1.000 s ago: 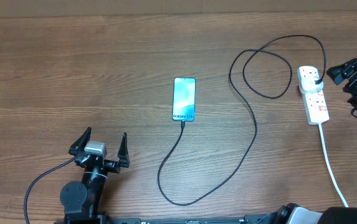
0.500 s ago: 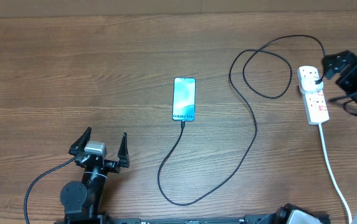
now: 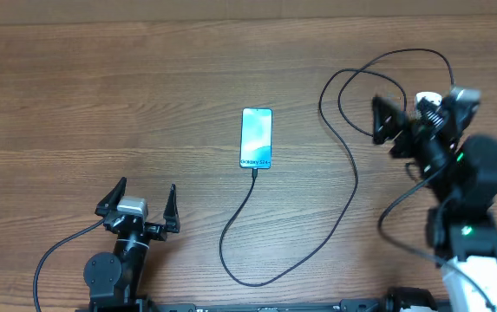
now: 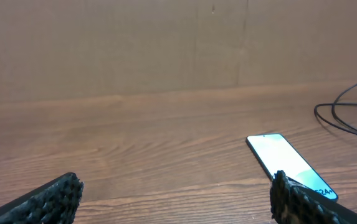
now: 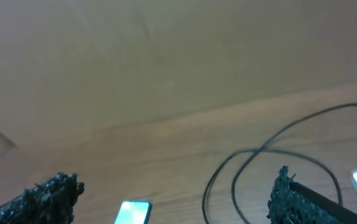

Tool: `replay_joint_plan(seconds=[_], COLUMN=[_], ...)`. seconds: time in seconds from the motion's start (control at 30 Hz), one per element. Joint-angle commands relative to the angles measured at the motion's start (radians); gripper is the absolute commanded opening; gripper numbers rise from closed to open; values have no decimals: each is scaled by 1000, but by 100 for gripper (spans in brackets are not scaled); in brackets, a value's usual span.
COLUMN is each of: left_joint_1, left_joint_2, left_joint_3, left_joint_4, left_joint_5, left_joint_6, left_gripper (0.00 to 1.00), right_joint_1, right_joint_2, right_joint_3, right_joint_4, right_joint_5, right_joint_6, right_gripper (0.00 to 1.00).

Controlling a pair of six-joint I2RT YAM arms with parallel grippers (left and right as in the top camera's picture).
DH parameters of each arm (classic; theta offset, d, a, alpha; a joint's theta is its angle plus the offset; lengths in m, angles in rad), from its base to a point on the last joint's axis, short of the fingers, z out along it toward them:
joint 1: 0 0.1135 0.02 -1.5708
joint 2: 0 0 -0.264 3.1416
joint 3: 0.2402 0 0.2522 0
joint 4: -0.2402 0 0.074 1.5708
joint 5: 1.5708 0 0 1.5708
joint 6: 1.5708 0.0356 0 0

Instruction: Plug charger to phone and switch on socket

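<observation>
Brown wooden desk point(image 3: 101, 87) is carrying everything; the left pincer point(image 3: 147, 188) is resting spread wide and empty, with the phone point(image 3: 257, 137) glowing ahead of it, a bit to its right. The right pincer point(image 5: 172, 186) is spread wide and empty, hanging over the socket point(image 3: 427, 101). The charger point(image 3: 352, 186) is touching the phone's near end and looping toward the right pincer.

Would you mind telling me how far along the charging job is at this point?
Done, it seems: the black cable meets the lower end of the phone. In hand: the right gripper, open and holding nothing, hangs near the power strip, which its arm mostly hides. Left: switching the strip on; whether that has happened cannot be seen. The left gripper sits open, away from everything.
</observation>
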Motion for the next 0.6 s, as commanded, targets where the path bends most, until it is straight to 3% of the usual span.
replay_joint_plan(seconds=[0.0, 0.3, 0.57], left_joint_1=[1, 1, 1], left_joint_2=[-10, -10, -10], left_joint_3=[-4, -4, -4], left_joint_4=[0, 0, 0], left_joint_5=[-8, -8, -8], left_joint_6=[14, 14, 14], left_gripper=[100, 99, 99], right_joint_1=[42, 91, 132], right_joint_2=[-109, -370, -547], right_joint_3=[-135, -444, -591], right_joint_4=[98, 304, 304], right_joint_5=[101, 189, 226], right_joint_6=[2, 3, 5], right_gripper=[100, 100, 100])
